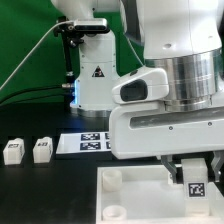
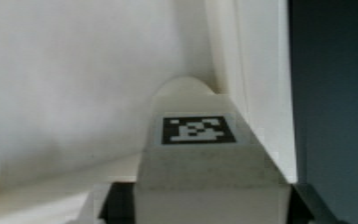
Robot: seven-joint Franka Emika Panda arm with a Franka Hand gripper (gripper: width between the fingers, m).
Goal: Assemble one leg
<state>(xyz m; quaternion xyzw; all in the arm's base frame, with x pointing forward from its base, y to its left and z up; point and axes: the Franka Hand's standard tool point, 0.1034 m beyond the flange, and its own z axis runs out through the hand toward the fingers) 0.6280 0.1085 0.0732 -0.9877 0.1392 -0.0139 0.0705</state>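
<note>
Your gripper (image 2: 208, 208) clamps the small white plastic rectangular tagged leg (image 2: 197, 155), jaws tight on its sides, over the big white square rimmed panel (image 1: 140, 198). If you lower it off-centre from that panel's round socket (image 1: 112, 178), the leg may jam or slip

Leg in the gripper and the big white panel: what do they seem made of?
Leg: probably matte white plastic, even colour, no grain; its tag looks printed. Panel: likely moulded white plastic, given its raised round sockets.
</note>
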